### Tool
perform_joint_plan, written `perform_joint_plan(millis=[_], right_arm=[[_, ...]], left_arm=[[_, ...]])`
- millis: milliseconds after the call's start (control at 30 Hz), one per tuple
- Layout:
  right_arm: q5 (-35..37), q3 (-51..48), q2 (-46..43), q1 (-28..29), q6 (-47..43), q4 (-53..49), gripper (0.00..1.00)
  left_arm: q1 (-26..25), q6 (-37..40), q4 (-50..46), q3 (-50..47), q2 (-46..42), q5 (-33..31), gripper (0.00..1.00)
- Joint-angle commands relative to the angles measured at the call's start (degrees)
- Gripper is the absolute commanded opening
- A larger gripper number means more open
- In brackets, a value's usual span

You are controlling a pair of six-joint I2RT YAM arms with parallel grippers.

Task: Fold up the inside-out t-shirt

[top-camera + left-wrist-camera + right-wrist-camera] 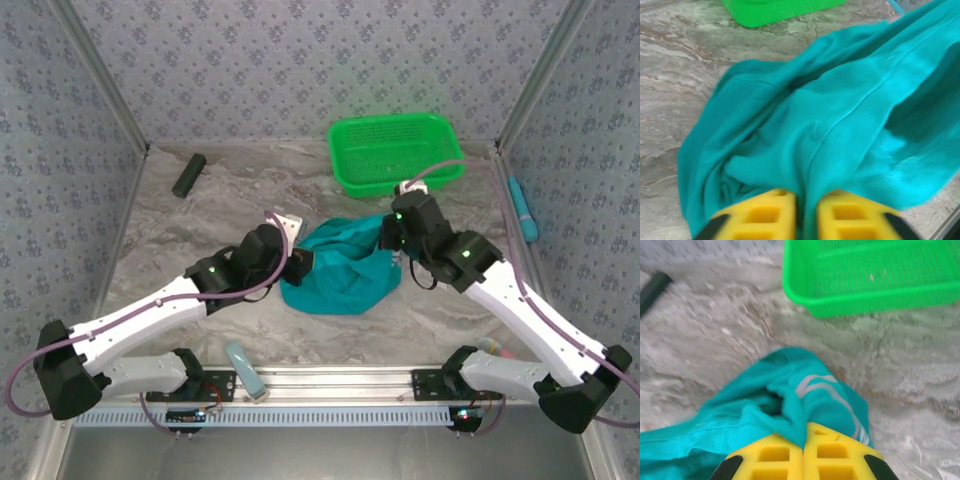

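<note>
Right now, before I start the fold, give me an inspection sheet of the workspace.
Surface: marbled grey table, no spills seen.
Job's things: teal shirt bunched in a heap mid-table, between the arms; not flat.
Clutter: green basket back right, apart from the shirt; dark bar back left; blue stick at the right edge; pale blue item by the front rail.
Tools: left tool slightly open around a shirt fold; right tool shut on a shirt edge.
Cables: purple cables along both arms, one looping near the basket.
Surroundings: patterned walls on three sides.
</note>
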Motion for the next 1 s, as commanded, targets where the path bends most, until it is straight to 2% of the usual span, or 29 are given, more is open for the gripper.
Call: perform_joint_plan(millis=[0, 100, 200, 333, 500, 567, 700, 833, 967], right_arm=[[0.20, 5.03, -1.01, -0.99, -2.41, -0.29, 0.00], [-1.00, 6.94, -0.98, -2.16, -2.53, 1.81, 0.00], [-4.32, 7.52, 0.26, -3.72, -2.33, 3.80, 0.00], [-7.61, 8.50, 2.59, -4.41, -2.65, 3.53, 0.00], [-7.93, 8.81, 3.10, -4.41, -2.51, 2.37, 0.00], [-7.93, 8.69, 3.07, -4.58, -2.36, 2.09, 0.00], [-7.96, 8.57, 3.28, -4.87, -1.34, 1.76, 0.00], [-9.65, 9.47, 3.86, -4.92, -0.68, 0.97, 0.00], [-8.64, 8.93, 3.67, -4.57, 1.70, 0.52, 0.00]], left_arm=[[2.24, 1.03, -3.51, 3.78, -1.72, 0.67, 0.30], [4.73, 0.89, -3.94, 4.18, -1.42, 4.20, 0.29], [7.23, 0.75, -1.86, 3.99, -0.33, 11.34, 0.70], [7.54, 3.72, 2.63, 5.33, 3.39, 22.29, 0.83], [5.87, 4.14, 7.23, 7.38, 9.22, 29.98, 0.91], [3.35, 4.67, 8.76, 8.08, 11.38, 30.05, 0.92], [-1.80, 5.50, 9.04, 8.49, 14.37, 23.89, 0.96], [-3.44, 2.35, 8.36, 7.79, 16.53, 17.83, 0.96], [-5.10, -0.08, 9.73, 7.70, 18.41, 12.13, 0.91]])
